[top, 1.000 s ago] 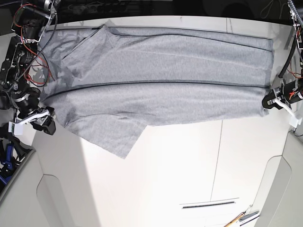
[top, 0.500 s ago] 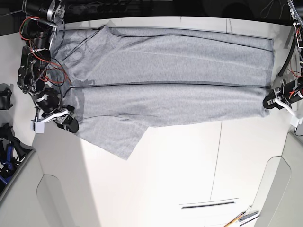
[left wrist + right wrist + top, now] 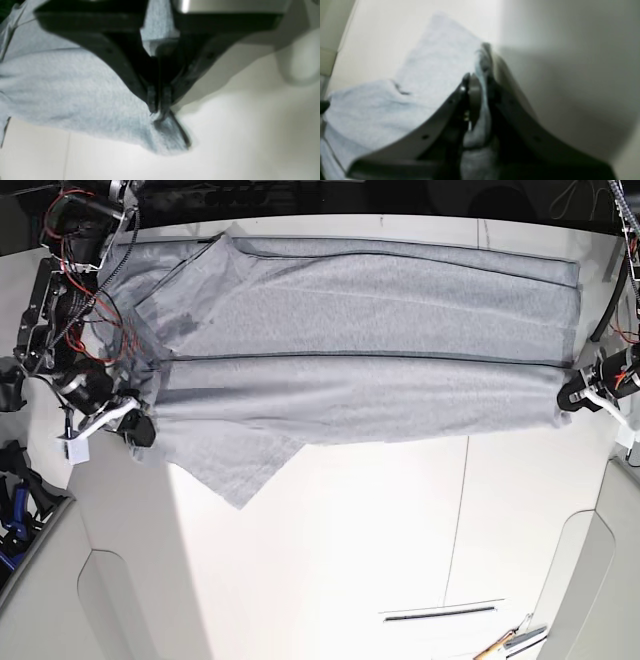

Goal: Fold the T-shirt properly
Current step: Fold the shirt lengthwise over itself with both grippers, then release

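While the T-shirt (image 3: 360,350) lies partly folded, each pincer, left (image 3: 158,110) and right (image 3: 480,85), pinches its edge.

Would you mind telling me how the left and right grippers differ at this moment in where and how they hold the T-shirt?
The left gripper pinches a corner at one end of the T-shirt, fingertips pointing down at the table; the right gripper grips the opposite end, near the sleeve. In the wrist views, cloth runs up between the right gripper's fingers, while the left one nips only the corner tip. Both are shut on fabric at the near edge.
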Controlling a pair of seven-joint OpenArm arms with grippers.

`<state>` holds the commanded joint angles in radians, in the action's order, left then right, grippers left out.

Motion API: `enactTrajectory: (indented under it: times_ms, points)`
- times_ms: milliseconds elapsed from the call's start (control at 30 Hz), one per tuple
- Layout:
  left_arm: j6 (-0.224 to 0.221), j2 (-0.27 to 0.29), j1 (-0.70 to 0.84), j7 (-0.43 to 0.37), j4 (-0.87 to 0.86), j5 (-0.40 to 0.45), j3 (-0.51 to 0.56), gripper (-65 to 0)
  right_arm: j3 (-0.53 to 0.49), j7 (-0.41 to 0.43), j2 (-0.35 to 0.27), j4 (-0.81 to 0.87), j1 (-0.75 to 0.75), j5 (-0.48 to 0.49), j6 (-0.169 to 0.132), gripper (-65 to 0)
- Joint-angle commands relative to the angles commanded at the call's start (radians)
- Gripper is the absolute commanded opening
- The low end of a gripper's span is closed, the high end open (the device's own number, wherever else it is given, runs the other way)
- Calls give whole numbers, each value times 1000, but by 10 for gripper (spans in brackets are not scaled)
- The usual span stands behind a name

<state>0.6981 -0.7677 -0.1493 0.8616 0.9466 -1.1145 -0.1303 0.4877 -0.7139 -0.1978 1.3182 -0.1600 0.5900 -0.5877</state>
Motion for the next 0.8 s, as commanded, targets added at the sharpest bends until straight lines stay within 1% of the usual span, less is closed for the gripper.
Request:
enactTrajectory:
  times_ms: [33,100,167,200,233,367,433,467,500,533,567,633,667,700,800]
  points:
    - [0,-4,0,17,7,-5,0,-650,0,-5,-13,31,21,17,1,-650]
    - [0,-3,1,88,27,-25,0,-650,0,-5,-42,77,65,27,0,-650]
    - [0,-5,12,148,53,-77,0,-650,2,-4,-69,105,111,55,0,-650]
    - [0,-8,23,154,71,-97,0,-650,3,-2,-79,115,135,74,0,-650]
    - [0,-12,38,153,90,-100,0,-650,3,0,-88,121,154,85,0,-650]
    - [0,-19,101,152,164,-93,0,-650,10,2,-87,114,193,88,8,-645]
    - [0,-16,120,141,195,-94,0,-650,10,8,-87,109,193,88,8,-411]
    - [0,-16,122,131,206,-94,0,-650,10,14,-87,109,191,89,9,-328]
    - [0,-16,122,129,211,-94,0,-650,10,14,-87,109,186,92,9,-293]
    - [0,-17,122,129,216,-94,0,-650,10,24,-87,109,182,100,9,-292]
    - [0,-17,122,130,217,-93,0,-650,10,55,-87,109,183,109,9,-292]
    - [0,-16,122,130,217,-77,0,-650,10,150,-84,109,181,106,10,-292]
    - [0,-16,122,130,217,-71,0,-650,10,174,-84,109,173,101,17,-292]
    - [0,-16,122,130,217,-71,0,-650,10,180,-84,109,158,81,29,-292]
    - [0,-16,122,130,217,-71,0,-650,10,180,-73,103,93,1,50,-292]
